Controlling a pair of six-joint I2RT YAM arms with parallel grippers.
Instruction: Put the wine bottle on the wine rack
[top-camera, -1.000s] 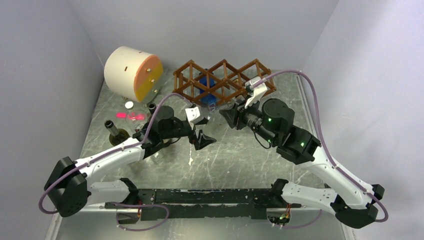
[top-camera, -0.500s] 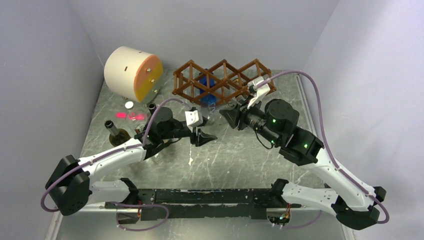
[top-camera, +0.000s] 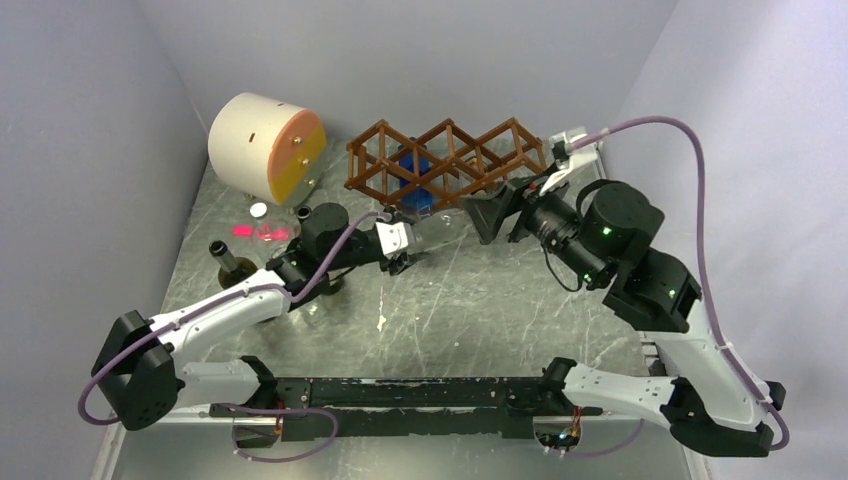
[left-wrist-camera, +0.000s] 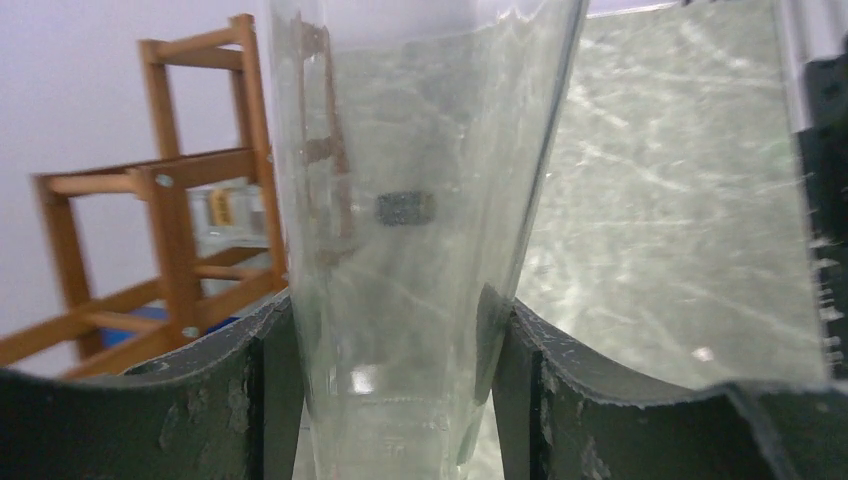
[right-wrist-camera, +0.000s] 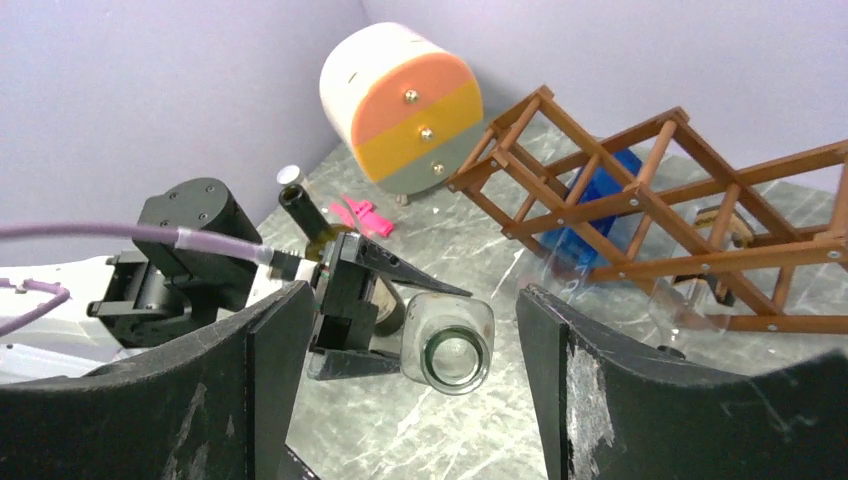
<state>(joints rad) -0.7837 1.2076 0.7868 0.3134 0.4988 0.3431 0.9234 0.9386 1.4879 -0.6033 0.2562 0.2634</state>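
A clear glass wine bottle lies roughly level in the grip of my left gripper, whose black fingers press on both sides of its body. Its open mouth faces my right gripper, which stands open a short way off and touches nothing. From above, the left gripper holds the bottle just in front of the wine rack. The right gripper is to the bottle's right. The rack is a reddish-brown wooden lattice.
A cream-and-orange cylinder stands at the back left. Two dark bottles, a pink object and a white cap lie behind my left arm. A blue object and another clear bottle sit in the rack.
My left gripper has shut on the clear bottle. My right gripper has opened, let go of the bottle's neck and drawn back to the right.
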